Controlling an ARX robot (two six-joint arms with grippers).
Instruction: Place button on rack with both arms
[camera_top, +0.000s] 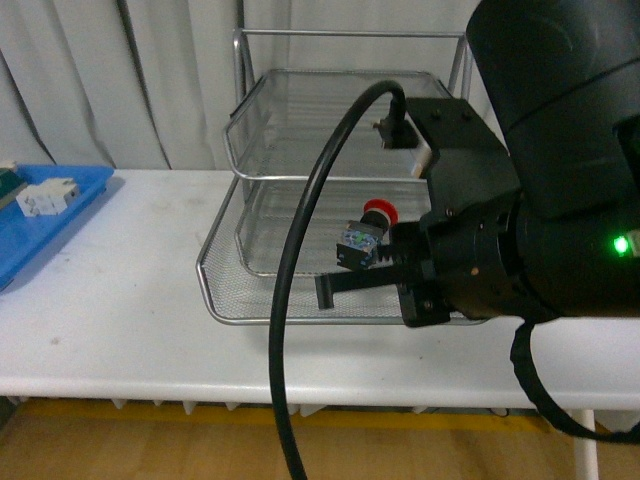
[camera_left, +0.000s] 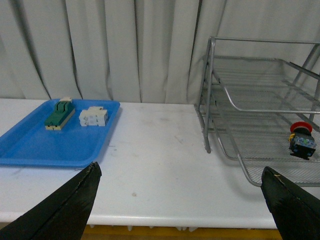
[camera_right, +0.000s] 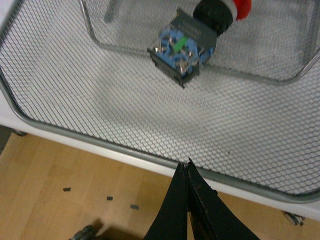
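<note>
Apparently the placing step is done: the button (camera_right: 195, 37) lies tilted on the mesh of the rack's (camera_top: 225, 300) bottom tier near its front edge, free of my right gripper (camera_right: 186, 172), whose fingers are pressed together on nothing. Next I judge a straight retreat of that arm, clear of the tier's rim. Only the left wrist view shows the left gripper (camera_left: 182, 187) spread wide and empty over the table (camera_left: 160, 145), well apart from the rack, with the blue tray (camera_left: 30, 150) toward the table's far left edge.
</note>
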